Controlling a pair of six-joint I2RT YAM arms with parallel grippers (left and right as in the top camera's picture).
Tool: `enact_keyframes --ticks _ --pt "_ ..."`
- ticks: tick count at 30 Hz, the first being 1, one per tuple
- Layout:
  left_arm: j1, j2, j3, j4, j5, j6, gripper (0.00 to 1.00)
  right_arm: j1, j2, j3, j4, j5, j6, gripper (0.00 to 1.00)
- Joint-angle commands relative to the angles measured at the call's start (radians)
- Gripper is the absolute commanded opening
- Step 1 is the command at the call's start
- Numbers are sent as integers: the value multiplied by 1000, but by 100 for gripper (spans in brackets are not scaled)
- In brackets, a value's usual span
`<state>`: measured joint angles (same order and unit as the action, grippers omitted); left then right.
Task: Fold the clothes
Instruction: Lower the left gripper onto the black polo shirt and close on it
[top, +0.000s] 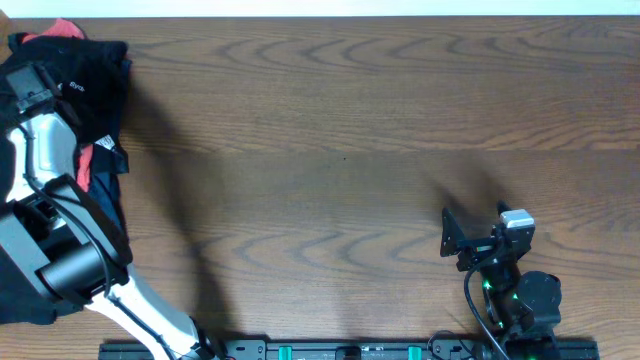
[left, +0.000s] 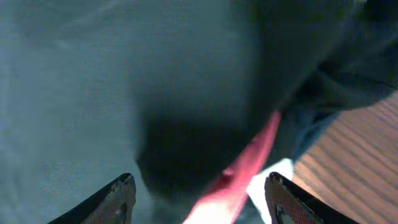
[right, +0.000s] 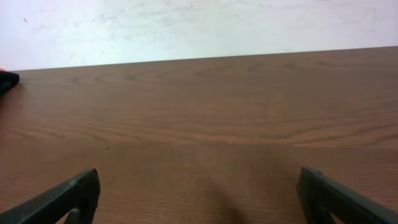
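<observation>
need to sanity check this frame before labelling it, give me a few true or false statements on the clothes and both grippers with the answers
1. The clothes lie heaped at the far left corner of the table. True.
2. The right gripper holds a garment. False: it is open over bare wood, with nothing between its fingers.
3. The left gripper is over the clothes heap. True.
4. A shirt is spread flat in the middle of the table. False: the middle is bare wood.
5. Red fabric shows among the dark garments. True.
</observation>
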<state>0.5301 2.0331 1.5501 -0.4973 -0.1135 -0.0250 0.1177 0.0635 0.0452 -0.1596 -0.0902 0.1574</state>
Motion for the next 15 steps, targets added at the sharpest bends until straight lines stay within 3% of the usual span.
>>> enact_keyframes --ticks 1,8,15 --pt "43 6 12 -1 2 10 68 12 0 8 -16 -19 18 99" --pt "92 8 12 5 81 4 55 12 0 8 -16 -19 18 99" --pt "59 15 12 10 80 -9 61 12 0 8 -16 -19 18 99"
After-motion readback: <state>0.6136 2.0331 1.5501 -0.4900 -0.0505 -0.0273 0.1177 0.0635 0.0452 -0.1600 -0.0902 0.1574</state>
